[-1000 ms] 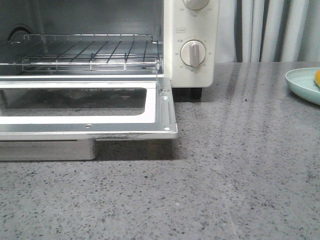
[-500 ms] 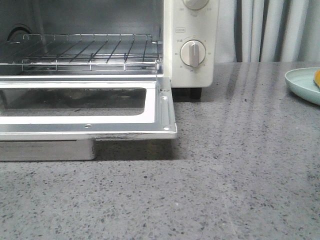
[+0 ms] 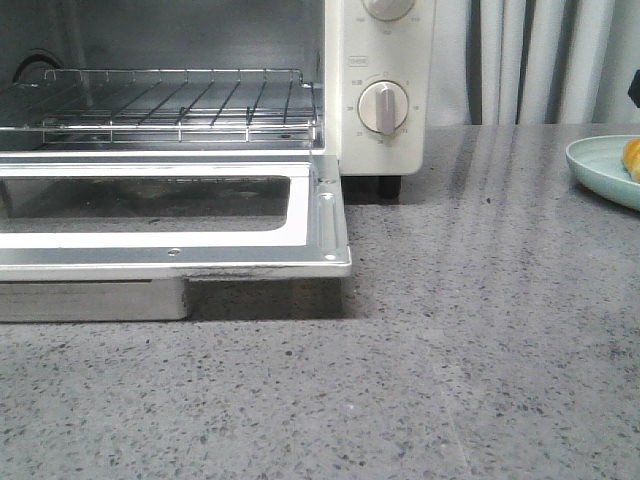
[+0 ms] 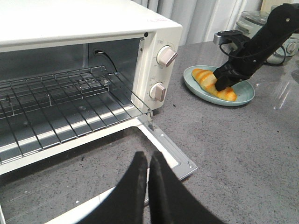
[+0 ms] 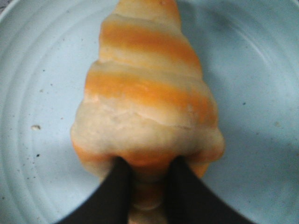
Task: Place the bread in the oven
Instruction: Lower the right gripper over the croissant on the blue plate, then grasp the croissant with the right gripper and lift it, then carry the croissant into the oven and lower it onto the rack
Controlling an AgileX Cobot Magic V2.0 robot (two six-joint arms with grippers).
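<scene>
The bread (image 5: 149, 102), a golden roll with cream stripes, lies on a pale green plate (image 5: 37, 93). My right gripper (image 5: 147, 165) is shut on the bread's middle, one finger on each side. From the left wrist view the bread (image 4: 210, 81) and right gripper (image 4: 221, 85) are on the plate (image 4: 244, 95) right of the oven (image 4: 70, 23). In the front view the oven (image 3: 385, 60) stands at the left with its door (image 3: 320, 215) dropped open and the wire rack (image 3: 180, 105) bare. My left gripper (image 4: 148, 156) is shut and empty above the door (image 4: 173, 151).
The plate (image 3: 600, 165) sits at the far right edge of the grey speckled counter (image 3: 480, 340), with a bit of bread (image 3: 632, 155) showing. Two round dials (image 3: 384, 107) face forward. Curtains (image 3: 540, 60) hang behind. A pale appliance (image 4: 252, 21) stands behind the plate.
The bit of bread at the right edge of the front view shows a little more, and a dark part of the right arm has come in above it. The oven has not changed.
</scene>
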